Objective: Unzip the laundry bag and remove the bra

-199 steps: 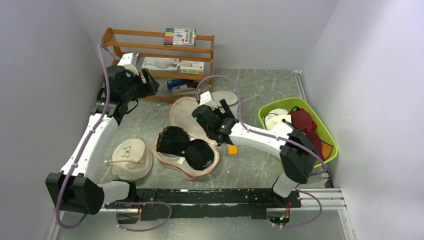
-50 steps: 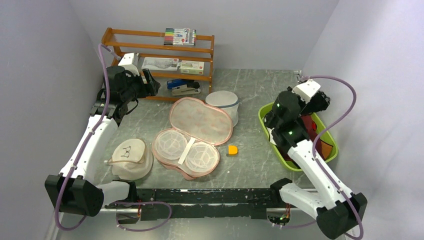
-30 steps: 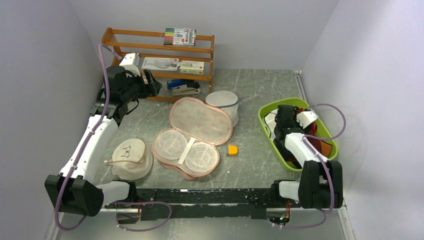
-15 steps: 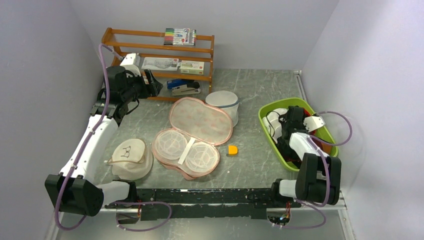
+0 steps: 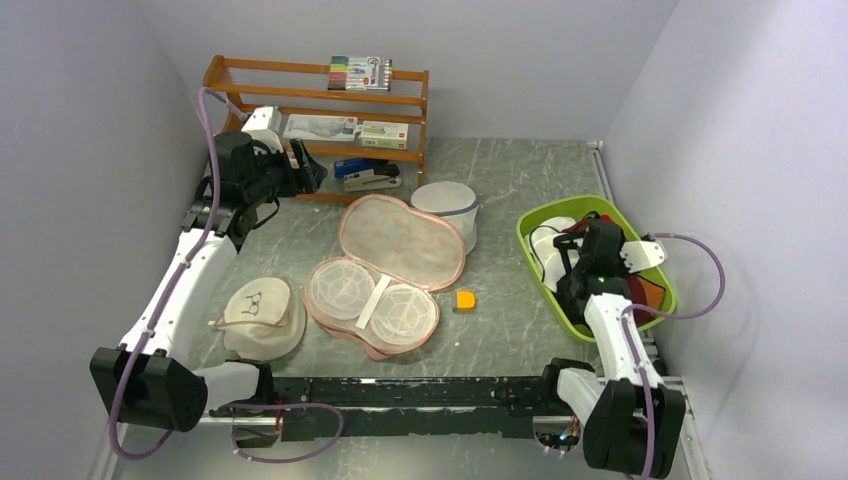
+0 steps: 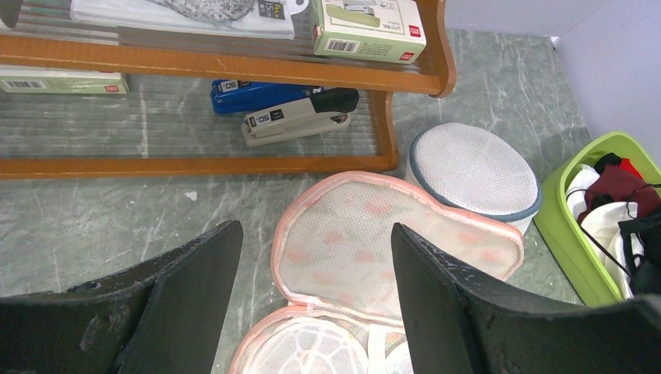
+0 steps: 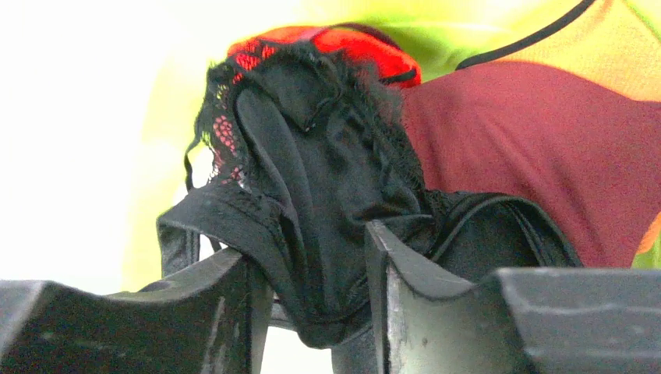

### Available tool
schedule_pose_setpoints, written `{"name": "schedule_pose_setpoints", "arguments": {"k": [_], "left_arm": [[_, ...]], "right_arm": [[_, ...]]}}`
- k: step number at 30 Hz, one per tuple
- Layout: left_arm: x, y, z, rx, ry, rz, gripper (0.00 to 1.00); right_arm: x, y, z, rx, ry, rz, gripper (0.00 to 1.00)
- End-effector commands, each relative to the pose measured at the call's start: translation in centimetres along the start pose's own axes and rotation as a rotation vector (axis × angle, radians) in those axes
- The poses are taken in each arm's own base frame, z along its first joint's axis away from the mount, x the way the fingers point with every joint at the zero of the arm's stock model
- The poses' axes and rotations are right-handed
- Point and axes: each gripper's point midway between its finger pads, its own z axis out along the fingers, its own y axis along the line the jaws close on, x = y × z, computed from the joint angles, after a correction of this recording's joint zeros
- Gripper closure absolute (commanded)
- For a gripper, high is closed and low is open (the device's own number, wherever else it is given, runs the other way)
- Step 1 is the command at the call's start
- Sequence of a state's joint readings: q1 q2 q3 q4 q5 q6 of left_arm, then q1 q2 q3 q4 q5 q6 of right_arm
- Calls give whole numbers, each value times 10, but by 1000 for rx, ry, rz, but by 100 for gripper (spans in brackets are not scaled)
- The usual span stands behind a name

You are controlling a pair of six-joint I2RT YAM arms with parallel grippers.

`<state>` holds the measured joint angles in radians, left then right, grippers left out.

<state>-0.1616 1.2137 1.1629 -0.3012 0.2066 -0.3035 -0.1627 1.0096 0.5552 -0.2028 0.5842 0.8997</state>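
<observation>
Two robot arms reach over a grey marbled worktop [image 5: 510, 190]. In the overhead view, the laundry bag [image 5: 395, 245] lies unzipped and spread flat at the centre of the frame. Its pinkish-beige lid is laid open toward the top of the frame, and its lower half shows two round white mesh cups.

The black bra [image 7: 327, 171] is at the right of the frame, inside a lime-green basket [image 5: 598, 201], against red and maroon garments. The right pincer [image 7: 312, 249] is down in that basket. Its fingers are clenched on a bunch of the bra's black lace, and a band of the fabric drapes over one finger.

The left pincer [image 6: 316, 227] hangs released, jaws wide apart, in the upper left of the overhead frame. It is just in front of a wooden shelf [image 6: 195, 166], which holds boxes and has a black stapler [image 6: 300, 117] beneath it.

A white mesh cylinder [image 5: 445, 200] with a grey-blue rim stands just beside the lid's upper right edge. A cream cap [image 5: 260, 315] with drawn glasses lies near the bag at lower left. A small orange item [image 5: 466, 299] lies just right of the bag.
</observation>
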Motion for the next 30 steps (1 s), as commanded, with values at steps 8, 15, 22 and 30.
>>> {"name": "schedule_pose_setpoints", "arguments": {"k": [8,15,22,30], "left_arm": [[-10,-15,-2,16,-48,43,18],[-6,-21,1,24,-31,55,19],[-5,-18,1,10,-35,56,18],[-4,-19,2,16,-26,57,18]], "right_arm": [[-48,-14,-28,19,-157,66,26],[-60,13,-42,-112,-143,31,21],[-51,35,-47,-161,-53,-3,15],[-7,76,-41,-310,104,-152,6]]}}
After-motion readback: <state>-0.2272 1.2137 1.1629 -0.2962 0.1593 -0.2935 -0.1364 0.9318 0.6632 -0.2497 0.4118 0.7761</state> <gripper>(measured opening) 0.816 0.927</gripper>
